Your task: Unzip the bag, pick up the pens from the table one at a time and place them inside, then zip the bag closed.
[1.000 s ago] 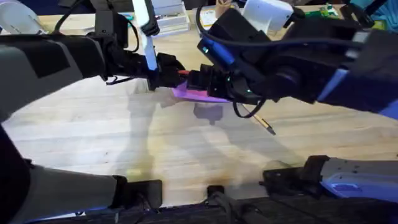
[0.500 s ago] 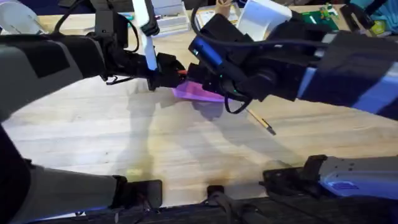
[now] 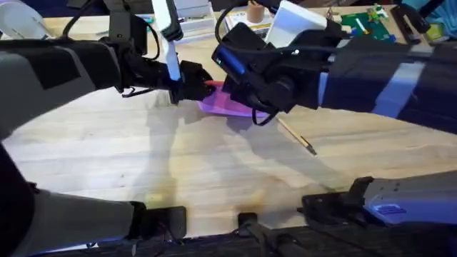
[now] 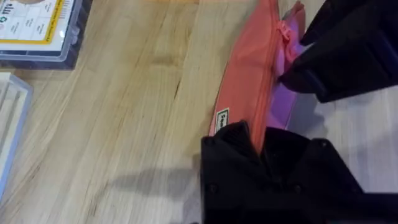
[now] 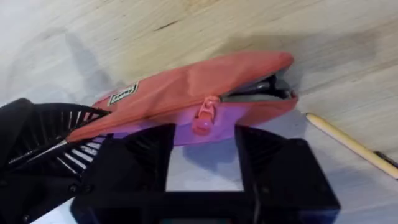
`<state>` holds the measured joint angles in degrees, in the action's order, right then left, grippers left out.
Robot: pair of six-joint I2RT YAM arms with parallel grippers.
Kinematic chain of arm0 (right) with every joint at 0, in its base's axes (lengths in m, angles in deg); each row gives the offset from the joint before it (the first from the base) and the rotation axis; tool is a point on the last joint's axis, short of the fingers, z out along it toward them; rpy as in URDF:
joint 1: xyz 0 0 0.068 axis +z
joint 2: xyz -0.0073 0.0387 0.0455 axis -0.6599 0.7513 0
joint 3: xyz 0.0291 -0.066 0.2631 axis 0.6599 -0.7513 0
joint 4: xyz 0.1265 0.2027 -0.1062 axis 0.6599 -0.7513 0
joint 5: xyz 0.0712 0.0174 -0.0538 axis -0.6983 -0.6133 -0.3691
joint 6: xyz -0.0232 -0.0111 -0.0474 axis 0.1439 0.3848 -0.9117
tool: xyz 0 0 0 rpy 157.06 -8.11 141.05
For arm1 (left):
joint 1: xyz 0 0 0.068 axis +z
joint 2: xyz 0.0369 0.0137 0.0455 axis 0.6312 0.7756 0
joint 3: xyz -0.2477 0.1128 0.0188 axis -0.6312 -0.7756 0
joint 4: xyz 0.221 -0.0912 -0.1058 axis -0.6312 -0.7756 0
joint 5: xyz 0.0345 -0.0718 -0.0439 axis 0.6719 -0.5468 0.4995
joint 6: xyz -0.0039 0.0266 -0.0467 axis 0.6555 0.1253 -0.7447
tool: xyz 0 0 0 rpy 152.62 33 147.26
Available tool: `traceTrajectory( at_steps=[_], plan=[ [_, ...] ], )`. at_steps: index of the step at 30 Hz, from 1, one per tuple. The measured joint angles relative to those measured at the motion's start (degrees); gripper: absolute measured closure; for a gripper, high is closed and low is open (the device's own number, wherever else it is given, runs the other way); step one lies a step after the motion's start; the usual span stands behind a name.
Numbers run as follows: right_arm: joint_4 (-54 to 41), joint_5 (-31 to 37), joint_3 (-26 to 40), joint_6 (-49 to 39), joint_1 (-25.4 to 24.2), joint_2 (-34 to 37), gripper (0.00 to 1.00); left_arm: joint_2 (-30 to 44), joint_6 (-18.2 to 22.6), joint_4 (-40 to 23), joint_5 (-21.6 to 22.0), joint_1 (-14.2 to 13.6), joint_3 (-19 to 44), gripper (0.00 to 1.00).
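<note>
The pink bag lies on the table at mid-back. My left gripper is shut on the bag's near end, holding the fabric by the zipper line. My right gripper hovers over the bag with its fingers apart, and the pink pull tab sits in the gap between them. The zipper gapes at the end far from the left gripper. A tan pen with a dark tip lies on the wood just right of the bag, also seen as the pen in the right wrist view.
A clear plastic box with a yellow label sits beyond the bag on the left arm's side. A white box, a green board and stacked items line the far edge. Bare wood spreads toward the arm bases.
My right gripper has come down a little over the bag, its fingers closing partway. The left arm has held still.
</note>
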<state>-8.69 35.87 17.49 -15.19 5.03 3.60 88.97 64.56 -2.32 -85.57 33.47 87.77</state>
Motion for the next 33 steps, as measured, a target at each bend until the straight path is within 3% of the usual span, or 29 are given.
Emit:
traceTrajectory(
  at_steps=[3,9,20,33],
  plan=[
    [-0.02,0.19,0.0,0.05,-0.07,0.09,0.491,0.0,0.01,0.0,-0.01,0.0,0.0,0.957],
    [-0.03,1.26,0.0,0.19,-0.13,0.11,0.574,0.0,0.0,0.0,-0.01,0.0,0.0,0.957],
    [-0.01,3.23,0.0,0.18,-0.26,0.09,0.943,0.0,0.0,0.0,-0.04,0.0,0.0,0.957],
    [0.61,3.55,0.0,-1.98,0.17,0.09,0.971,0.0,0.0,0.0,-0.06,0.0,0.0,0.957]
  ],
)
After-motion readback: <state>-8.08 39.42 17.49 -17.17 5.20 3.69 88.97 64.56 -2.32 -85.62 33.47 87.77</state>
